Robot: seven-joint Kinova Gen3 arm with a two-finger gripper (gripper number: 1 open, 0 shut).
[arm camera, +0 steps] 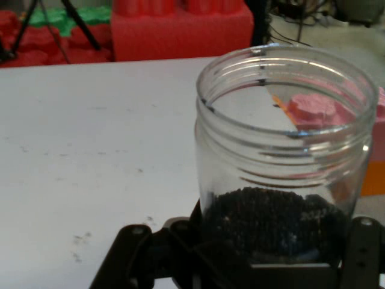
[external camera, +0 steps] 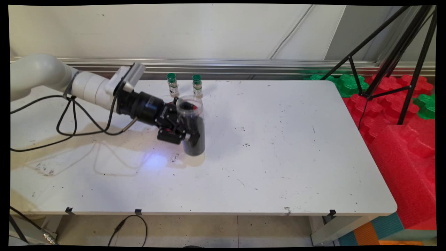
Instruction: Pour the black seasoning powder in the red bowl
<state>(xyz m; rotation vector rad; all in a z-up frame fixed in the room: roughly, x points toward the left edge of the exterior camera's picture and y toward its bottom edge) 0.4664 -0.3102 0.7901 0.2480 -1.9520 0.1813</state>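
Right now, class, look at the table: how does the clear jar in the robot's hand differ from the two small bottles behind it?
The clear jar is wide and lidless; the two small bottles are slim, each with a green cap. The jar holds dark granules about two-thirds up; the bottles hold something pale. The jar sits between the fingers of the hand; the bottles stand free at the table's far edge. All three are upright, see-through containers.
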